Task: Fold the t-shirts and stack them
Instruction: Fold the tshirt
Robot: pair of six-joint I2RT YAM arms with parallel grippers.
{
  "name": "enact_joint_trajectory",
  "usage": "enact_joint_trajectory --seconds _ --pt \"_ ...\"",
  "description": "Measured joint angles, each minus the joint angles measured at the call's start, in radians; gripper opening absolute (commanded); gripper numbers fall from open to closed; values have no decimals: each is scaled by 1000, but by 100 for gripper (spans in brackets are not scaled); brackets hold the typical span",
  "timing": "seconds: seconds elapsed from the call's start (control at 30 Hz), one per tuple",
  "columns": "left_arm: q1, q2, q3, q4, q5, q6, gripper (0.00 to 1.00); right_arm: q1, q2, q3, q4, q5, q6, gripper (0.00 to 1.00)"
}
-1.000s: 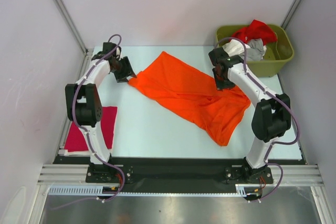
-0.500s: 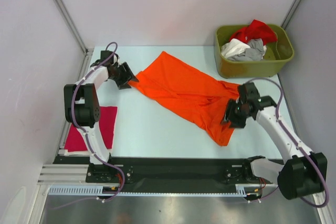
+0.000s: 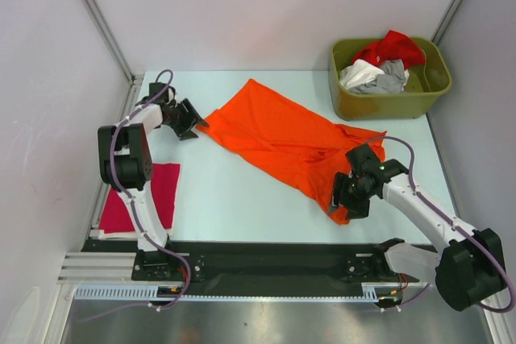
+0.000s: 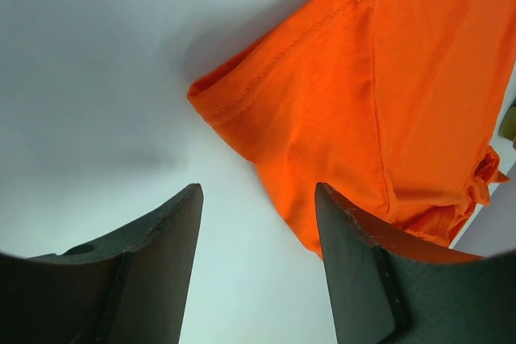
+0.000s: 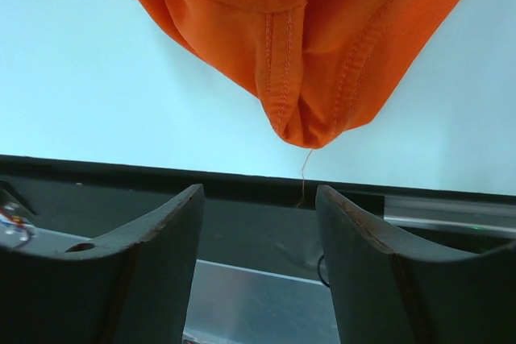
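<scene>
A large bright orange t-shirt [image 3: 282,138] lies crumpled across the middle of the table. My left gripper [image 3: 195,121] is open and empty, just left of the shirt's left corner [image 4: 242,102]. My right gripper [image 3: 345,199] is open and empty, over the shirt's near bunched tip [image 5: 302,122]. A magenta-red t-shirt [image 3: 141,199] lies folded flat at the front left. Red [image 3: 395,46], white [image 3: 359,74] and grey [image 3: 391,76] t-shirts are heaped in the bin.
An olive-green plastic bin [image 3: 403,104] stands at the back right corner. A black strip [image 3: 266,255] and metal rail run along the table's near edge. White walls close in the left, back and right sides.
My right arm has swung from the shirt's far right side, near the bin, down to its near tip. My left gripper has lowered slightly beside the shirt's left corner.
</scene>
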Motion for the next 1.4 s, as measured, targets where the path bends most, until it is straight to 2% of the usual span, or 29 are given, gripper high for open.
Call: enact_joint_trajectory --seconds 0.3,0.5,0.6,0.7,0.8,0.9,1.0,1.03,1.13,1.4 --pt "-1 74 47 3 -16 -14 61 79 100 0 24 102 -3 66" --pt "-4 115 97 6 -22 -17 50 85 210 19 48 142 -4 63" --pt "-8 130 114 8 -24 -21 43 96 265 42 68 159 -6 54" --pt "-11 138 120 10 -28 -22 28 104 291 47 79 171 -5 48" --pt "-11 148 127 9 -33 -20 23 108 298 47 78 183 -3 46" --pt "-13 150 135 8 -50 -12 17 108 299 47 78 197 0 40" --pt "-14 150 143 6 -57 -5 7 106 299 43 78 202 3 24" --pt "-14 150 146 5 -60 -3 1 104 299 41 78 203 3 13" --pt "-14 150 149 4 -73 5 1 97 300 39 76 202 7 1" --pt "3 149 146 18 -107 31 0 58 268 20 42 100 -4 0"
